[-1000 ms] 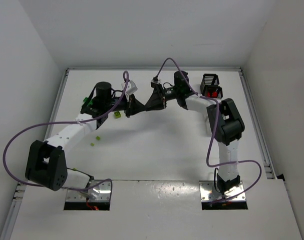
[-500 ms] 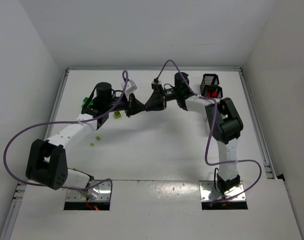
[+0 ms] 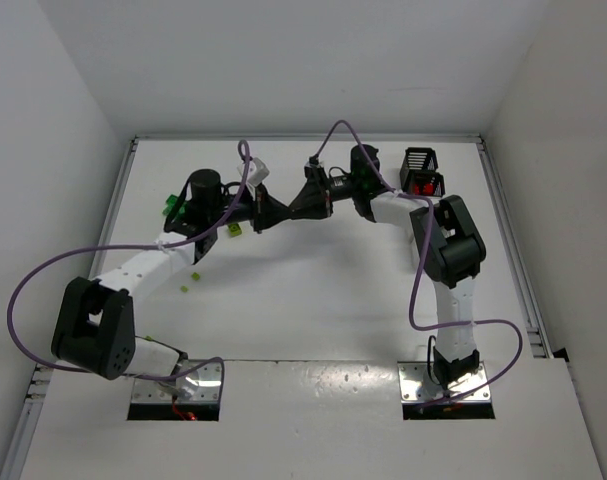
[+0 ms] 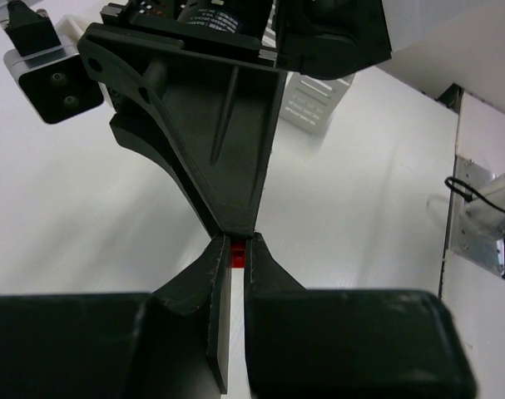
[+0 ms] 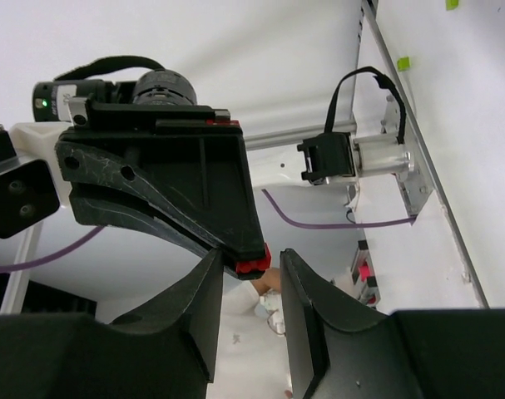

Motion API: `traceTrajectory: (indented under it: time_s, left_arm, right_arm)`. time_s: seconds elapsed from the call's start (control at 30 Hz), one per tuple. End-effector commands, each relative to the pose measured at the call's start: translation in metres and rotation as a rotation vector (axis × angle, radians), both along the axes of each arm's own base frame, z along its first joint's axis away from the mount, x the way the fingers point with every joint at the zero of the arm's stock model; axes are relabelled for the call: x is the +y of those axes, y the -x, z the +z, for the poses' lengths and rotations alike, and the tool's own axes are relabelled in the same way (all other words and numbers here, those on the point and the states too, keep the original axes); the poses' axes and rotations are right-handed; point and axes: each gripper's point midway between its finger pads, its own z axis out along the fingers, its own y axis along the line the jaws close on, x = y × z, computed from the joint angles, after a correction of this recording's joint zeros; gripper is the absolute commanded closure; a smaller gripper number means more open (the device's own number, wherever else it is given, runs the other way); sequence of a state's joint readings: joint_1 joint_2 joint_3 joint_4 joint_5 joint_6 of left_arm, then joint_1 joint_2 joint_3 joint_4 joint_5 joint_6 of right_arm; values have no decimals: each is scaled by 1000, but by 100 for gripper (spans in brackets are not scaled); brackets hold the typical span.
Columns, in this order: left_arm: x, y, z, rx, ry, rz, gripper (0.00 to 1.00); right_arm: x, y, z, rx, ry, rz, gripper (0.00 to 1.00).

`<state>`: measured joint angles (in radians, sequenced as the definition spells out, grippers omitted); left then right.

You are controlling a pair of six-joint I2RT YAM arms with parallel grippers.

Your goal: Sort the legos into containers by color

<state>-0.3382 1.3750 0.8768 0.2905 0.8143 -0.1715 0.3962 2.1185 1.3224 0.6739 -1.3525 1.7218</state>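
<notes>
Red lego (image 5: pixel 252 266): frame centre in both wrist views, clamped at the left gripper (image 4: pixel 238 246) tips; hidden in the top view.
Long axis: left-right in the right wrist view.
Right gripper (image 5: pixel 252 254): fingers narrowly parted, flanking the lego.
Top view only: black container (image 3: pixel 423 172), upper right.

The white print on the motor label (image 4: pixel 223 10) is too blurred to read.

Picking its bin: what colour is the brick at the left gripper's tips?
The brick is red; the right wrist view shows it best.
</notes>
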Motion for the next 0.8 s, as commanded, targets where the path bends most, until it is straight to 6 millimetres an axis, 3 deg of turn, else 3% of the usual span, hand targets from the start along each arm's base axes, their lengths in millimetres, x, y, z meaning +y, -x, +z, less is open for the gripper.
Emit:
traceTrajectory:
  time_s: [0.0, 0.3, 0.5, 0.77]
  left_arm:
    - [-22, 9, 24, -52, 92, -57, 100]
    - [-27, 10, 29, -33, 135, -32, 99]
    - [-33, 18, 17, -5, 124, -42, 98]
    - [-29, 11, 12, -10, 114, 2, 95]
  right_arm:
    - [15, -11, 10, -17, -7, -73, 66]
    - [22, -6, 21, -17, -20, -64, 64]
    - [23, -8, 29, -32, -34, -64, 67]
    - [22, -6, 38, -47, -45, -64, 68]
